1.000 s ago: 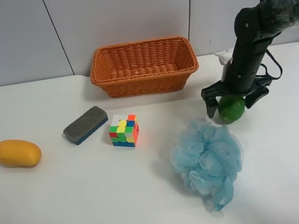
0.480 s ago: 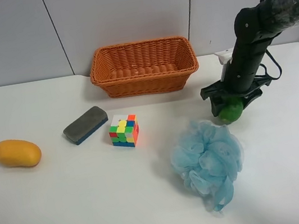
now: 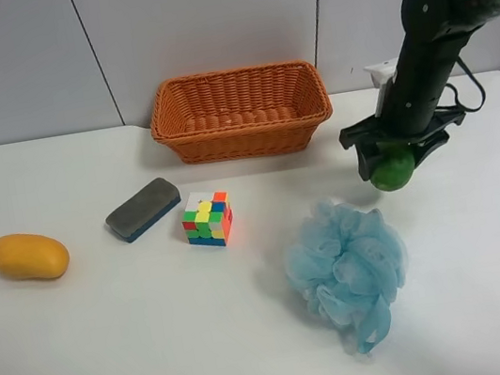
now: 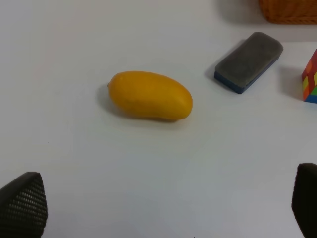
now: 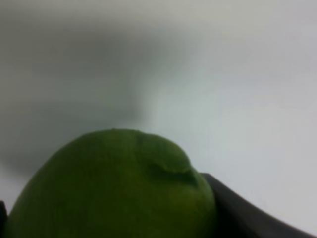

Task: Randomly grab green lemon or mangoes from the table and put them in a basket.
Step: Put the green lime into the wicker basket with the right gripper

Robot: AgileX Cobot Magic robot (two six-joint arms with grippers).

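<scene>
You have the green lemon (image 3: 392,168) pinched in the right gripper (image 3: 396,157), whose jaws are closed against its sides, and in the right wrist view the fruit (image 5: 114,188) fills the foreground. It hangs outside the basket (image 3: 245,141), off its right end as the high camera sees it, just beyond the blue bath pouf (image 3: 348,267). Your mango (image 4: 150,95) lies on the white table (image 3: 162,354) well apart, past the cube (image 3: 207,219) and eraser (image 3: 142,208), with the left gripper (image 4: 163,203) spread wide and empty.

On the table (image 3: 116,361), the eraser (image 3: 142,208) lies between mango (image 3: 28,257) and cube (image 3: 207,219), the basket (image 3: 242,139) behind them.
</scene>
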